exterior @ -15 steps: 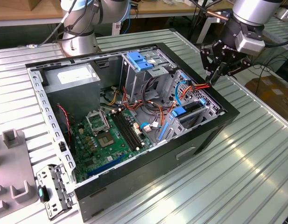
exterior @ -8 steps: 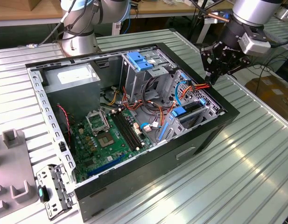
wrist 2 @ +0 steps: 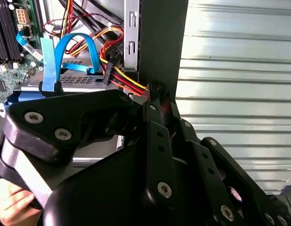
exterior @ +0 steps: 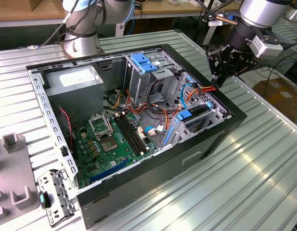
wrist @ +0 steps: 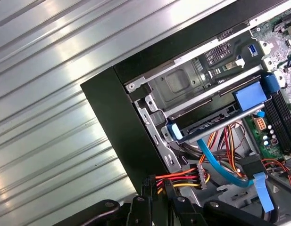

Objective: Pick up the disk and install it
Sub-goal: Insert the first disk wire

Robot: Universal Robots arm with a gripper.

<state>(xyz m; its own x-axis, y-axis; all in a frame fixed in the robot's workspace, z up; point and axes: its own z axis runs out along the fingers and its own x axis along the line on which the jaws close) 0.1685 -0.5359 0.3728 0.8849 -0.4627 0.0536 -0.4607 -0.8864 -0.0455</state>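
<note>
Exterior view, as we see it: an open black metal computer case (exterior: 153, 168) lies on its side on a ribbed silver metal table (exterior: 244, 183), its green motherboard (exterior: 109, 139) facing up. High toward the exterior view's right, the black multi-link gripper (exterior: 215, 83) on the grey robot arm (exterior: 256, 12) hangs over the case's edge. Its fingers are clenched on a bundle of red, yellow and black power wires (exterior: 207, 89) (both wrist views show the wires running straight into the pinched fingertips (wrist: 145, 200)).

The disk (exterior: 194, 114), a flat rectangular grey metal hard drive framed by bright blue plastic rails, sits inside the case. It rests in the silver metal drive bay (exterior: 216, 107) just below the gripper in the frame, and the gripper is not touching it.

In the first wrist view the disk (wrist: 216, 123) lies level in that bay, with a thin light blue data cable (wrist: 213, 162) looping beside it. In the second wrist view the disk (wrist 2: 70, 84) lies beyond the gripper (wrist 2: 154, 94), apart from it.

Near the top centre of the exterior view stands a silver metal cage with a wide ridged blue plastic clip (exterior: 143, 62).
</note>
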